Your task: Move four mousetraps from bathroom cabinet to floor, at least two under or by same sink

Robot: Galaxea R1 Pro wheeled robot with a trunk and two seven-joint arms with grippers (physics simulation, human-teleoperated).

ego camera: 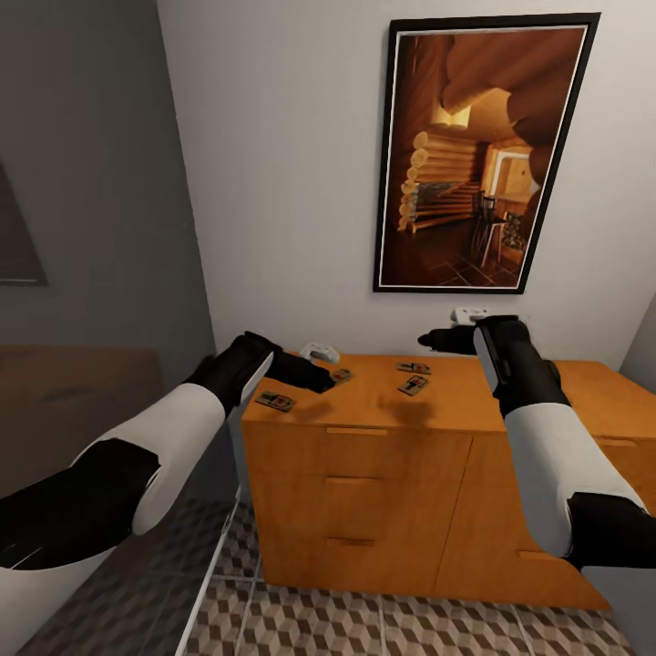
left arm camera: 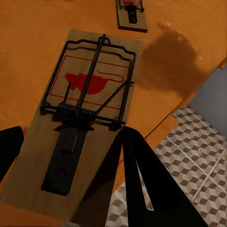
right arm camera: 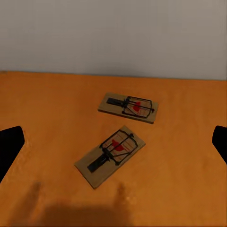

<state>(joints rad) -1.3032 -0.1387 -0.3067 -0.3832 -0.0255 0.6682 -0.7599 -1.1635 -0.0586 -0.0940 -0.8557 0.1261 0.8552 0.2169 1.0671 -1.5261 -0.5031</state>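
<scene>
Right now three of the four mousetraps lie flat on top of the cabinet (ego camera: 364, 474): one near its front left corner (ego camera: 275, 401), and two close together further right, a rear one (ego camera: 414, 368) and a nearer one (ego camera: 412, 385). My left gripper (ego camera: 314, 375) holds the fourth trap up over the cabinet, between its fingers. My right gripper (ego camera: 433, 341) hovers high toward the cabinet's front, fingers wide apart, looking down on the right pair (right arm camera: 128, 107) (right arm camera: 110, 155). Below the cabinet front, the bathroom floor (ego camera: 364, 624) shows its cube-patterned tiles. A framed picture (ego camera: 483, 150) hangs on the wall above.
</scene>
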